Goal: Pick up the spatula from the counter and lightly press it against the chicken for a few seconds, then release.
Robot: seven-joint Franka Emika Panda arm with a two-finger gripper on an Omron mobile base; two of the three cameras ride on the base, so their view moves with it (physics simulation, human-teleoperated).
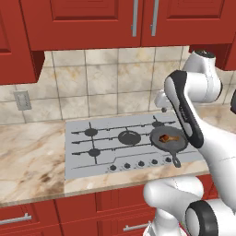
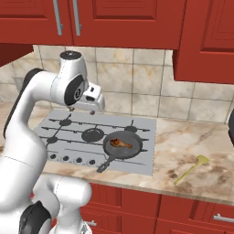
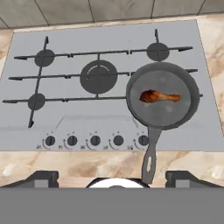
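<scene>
While the gripper (image 2: 82,110) hangs over the cooktop (image 2: 137,164), fingers wide apart and empty, the spatula (image 2: 192,167) lies by the counter's (image 2: 183,141) front edge, right of the frying pan (image 2: 122,148) holding the chicken drumstick (image 2: 120,143). Pickup looks unstarted: the arm must swing right to its handle.

text: none you can read | brands, numbers, signs: none you can read | flat grey steel cooktop (image 3: 109,127), row of round dark control knobs (image 3: 95,141) along its front edge: any markings too small for you to make out
</scene>
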